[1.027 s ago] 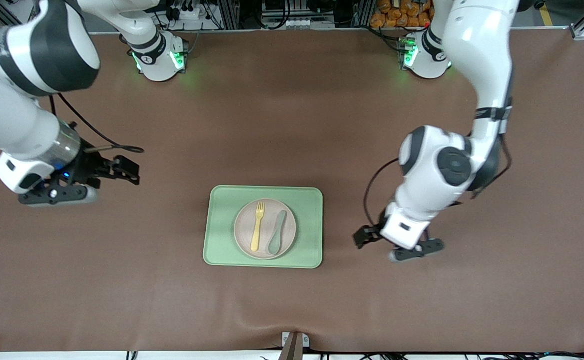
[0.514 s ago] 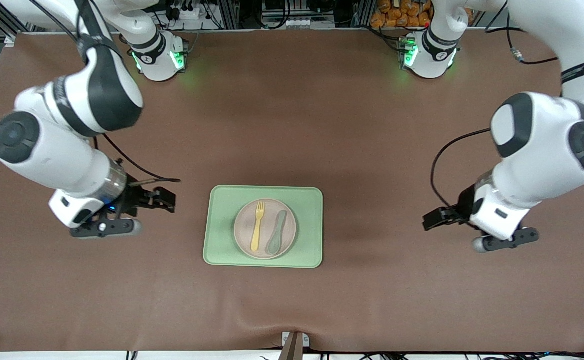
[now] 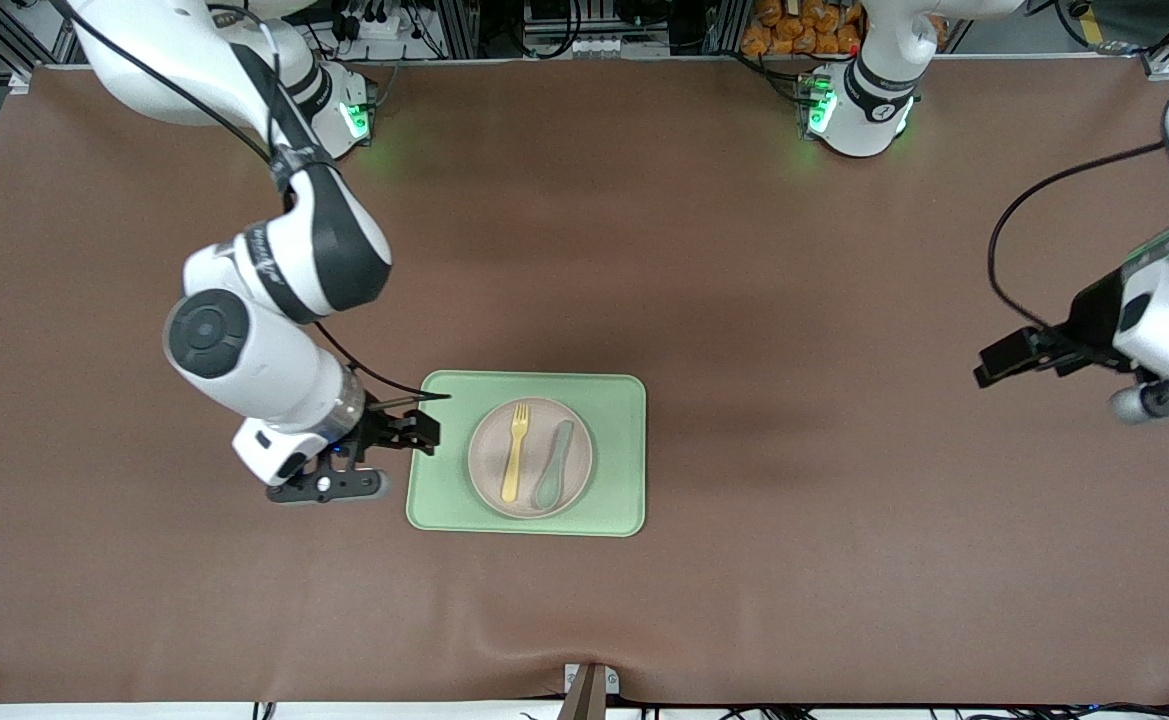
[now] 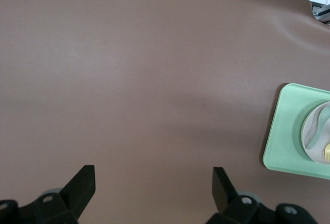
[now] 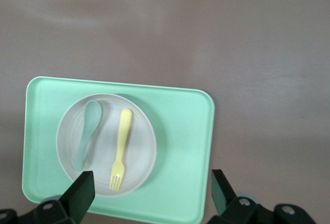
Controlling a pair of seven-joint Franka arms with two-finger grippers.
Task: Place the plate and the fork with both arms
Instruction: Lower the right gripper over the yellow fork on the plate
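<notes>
Fork (image 3: 514,452) & teal spoon (image 3: 553,463) side by side on plate (image 3: 530,414), plate on green tray (image 3: 614,455), right gripper (image 3: 414,432) over tray's edge, fingers wide apart, nothing held, left gripper (image 3: 1019,357) over bare tabletop (image 3: 794,300), spread wide, nothing held

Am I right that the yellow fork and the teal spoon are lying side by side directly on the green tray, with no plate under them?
Not quite: the fork and spoon do lie side by side, but on the round plate, which sits on the green tray. The front view and right wrist view both show this.
</notes>
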